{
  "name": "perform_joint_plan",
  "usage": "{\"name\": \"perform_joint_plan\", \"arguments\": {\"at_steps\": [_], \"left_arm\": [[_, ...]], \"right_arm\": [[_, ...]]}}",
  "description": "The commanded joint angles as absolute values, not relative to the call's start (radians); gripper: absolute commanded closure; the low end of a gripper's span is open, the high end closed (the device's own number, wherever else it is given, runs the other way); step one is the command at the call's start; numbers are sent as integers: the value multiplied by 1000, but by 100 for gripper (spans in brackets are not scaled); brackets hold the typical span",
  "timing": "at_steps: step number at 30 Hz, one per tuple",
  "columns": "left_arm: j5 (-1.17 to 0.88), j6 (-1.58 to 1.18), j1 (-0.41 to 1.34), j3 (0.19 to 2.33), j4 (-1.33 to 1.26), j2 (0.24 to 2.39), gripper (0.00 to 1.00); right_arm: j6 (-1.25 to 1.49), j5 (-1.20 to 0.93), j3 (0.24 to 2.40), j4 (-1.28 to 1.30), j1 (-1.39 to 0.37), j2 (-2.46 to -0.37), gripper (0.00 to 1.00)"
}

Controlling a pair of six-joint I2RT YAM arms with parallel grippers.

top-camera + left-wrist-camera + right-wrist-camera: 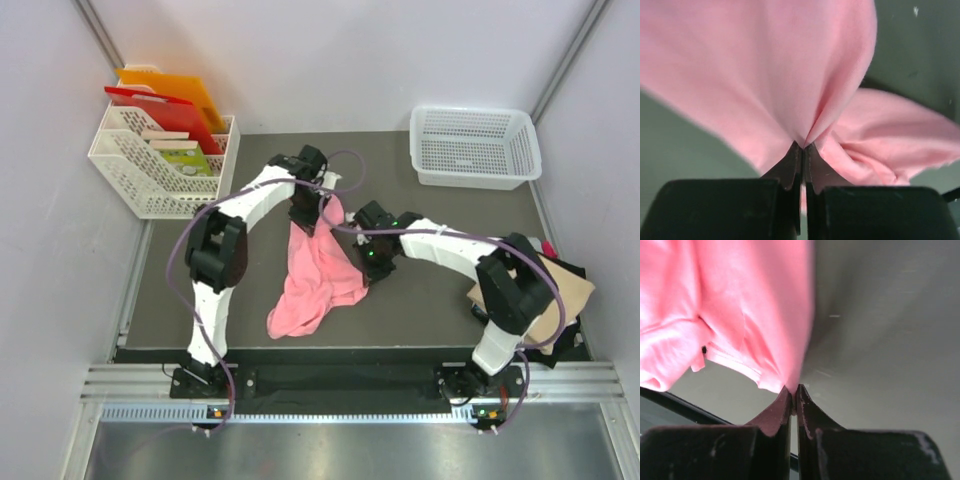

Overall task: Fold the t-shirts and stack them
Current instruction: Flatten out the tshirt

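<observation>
A salmon-pink t-shirt (310, 275) lies crumpled in the middle of the dark mat. My left gripper (306, 222) pinches its far edge, the jaws shut on a fold of pink cloth (790, 90). My right gripper (372, 262) is shut on the shirt's right edge, and the pink cloth (740, 315) fans out up and left from its fingertips. Under the right arm at the right edge lie a tan t-shirt (560, 290) on a dark t-shirt (570, 345), with a sliver of a red one (546, 246) showing.
A white mesh basket (474, 146) stands empty at the back right. At the back left a white basket (160, 170) holds upright orange and red boards and books. Grey walls close in on both sides.
</observation>
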State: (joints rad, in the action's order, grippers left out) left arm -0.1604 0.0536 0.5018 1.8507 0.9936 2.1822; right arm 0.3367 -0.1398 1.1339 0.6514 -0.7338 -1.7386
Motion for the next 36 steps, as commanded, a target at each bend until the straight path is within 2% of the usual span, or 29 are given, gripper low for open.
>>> {"name": "perform_joint_plan", "arguments": {"at_steps": [1, 8, 16, 19, 23, 24, 26, 28, 31, 36], "left_arm": [[-115, 155, 387, 1812, 1055, 1974, 100], [-133, 232, 236, 1681, 1124, 1804, 100], [-144, 267, 204, 1380, 1114, 1646, 98], [-166, 265, 203, 1255, 1083, 1600, 88], [-147, 268, 203, 1148, 1037, 1583, 66], [-144, 268, 202, 1138, 1035, 1588, 52], [-132, 271, 202, 1121, 1031, 1589, 40], [-101, 279, 202, 1137, 1025, 1583, 21], [-100, 285, 202, 1243, 1028, 1603, 12], [-150, 229, 221, 1500, 1046, 1750, 7]], "right_arm": [[310, -67, 1187, 729, -602, -1590, 100], [282, -57, 1227, 756, -407, -1574, 100], [284, -28, 1361, 813, -338, -1710, 100], [281, -15, 1399, 805, -324, -1762, 100], [290, -3, 1480, 799, -299, -1864, 100], [294, -5, 1499, 801, -296, -1887, 100], [298, -3, 1561, 808, -285, -1953, 100], [296, -8, 1606, 828, -284, -2009, 100], [296, -38, 1672, 839, -285, -2045, 100], [296, -63, 1667, 836, -305, -2048, 100]]}}
